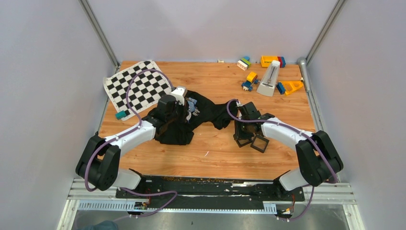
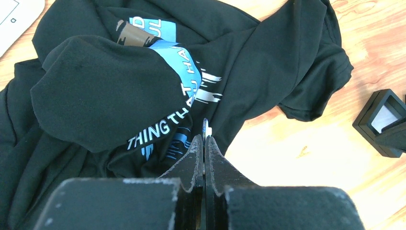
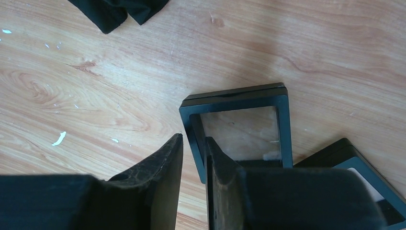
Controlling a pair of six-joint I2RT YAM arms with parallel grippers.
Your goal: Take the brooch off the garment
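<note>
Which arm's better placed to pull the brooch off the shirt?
Left. The left tool is shut at the garment, a white brooch edge pinched at its tips. The right tool straddles a black frame, off the cloth.

Brooch [image 2: 208, 129] largely hidden between left tool [image 2: 205, 138] tips; only a white sliver is seen. Garment [image 2: 268, 62] cut off by left and top edges. Corner frame [image 3: 364, 170] partly covered by right tool [image 3: 194, 139] and cut off at the picture's edge.
</note>
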